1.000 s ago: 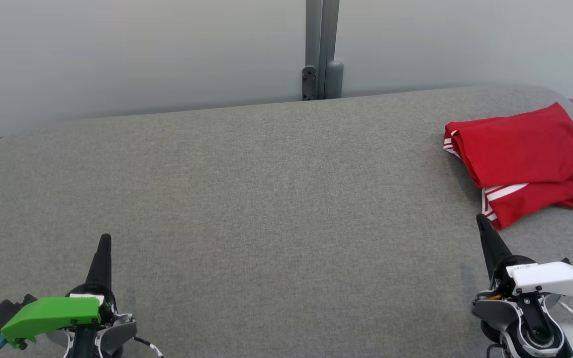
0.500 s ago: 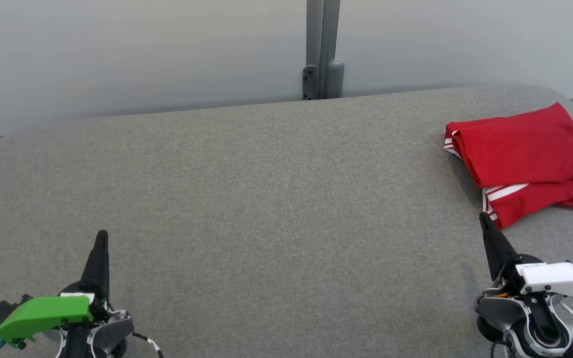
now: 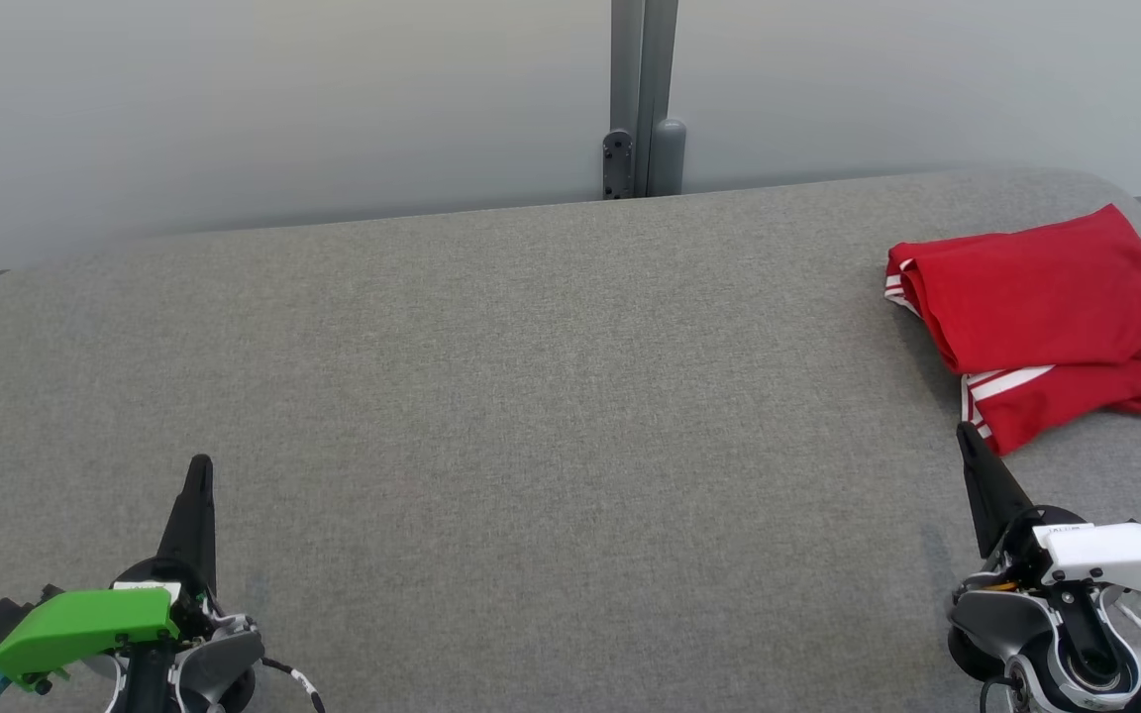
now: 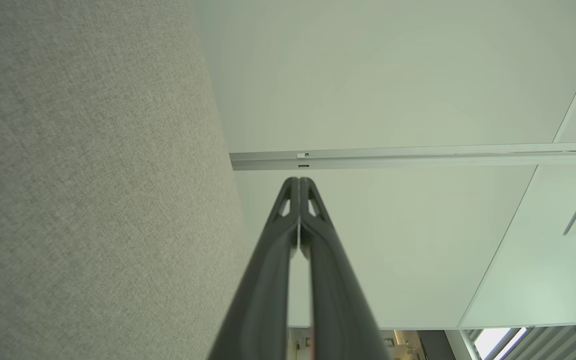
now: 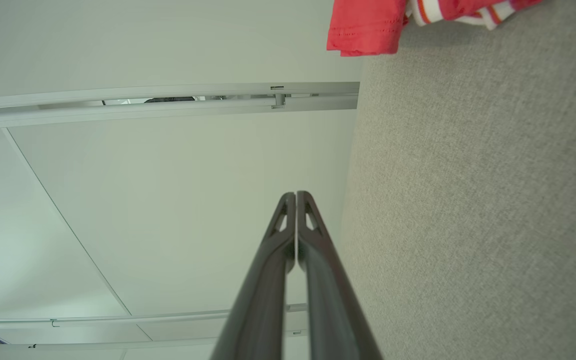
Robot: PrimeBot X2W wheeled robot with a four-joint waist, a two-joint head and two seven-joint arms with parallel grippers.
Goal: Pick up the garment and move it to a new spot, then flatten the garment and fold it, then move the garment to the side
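A red garment (image 3: 1046,327) with white stripes lies folded in a bundle at the right end of the grey padded table (image 3: 531,396); a corner of the garment (image 5: 368,25) also shows at the top of the right wrist view. My right gripper (image 3: 967,436) hovers just in front of the bundle's near edge, apart from it, shut with nothing held. Over the table's near left part, far from the cloth, my left gripper (image 3: 200,465) is shut and empty. In each wrist view the two dark fingers lie pressed together, at the left gripper (image 4: 298,181) and the right gripper (image 5: 296,195).
A pale wall panel with a grey vertical post (image 3: 642,99) stands right behind the table's far edge. The table's rounded corners fall away at far left and far right.
Both grippers have stayed almost where they were. The garment has not moved.
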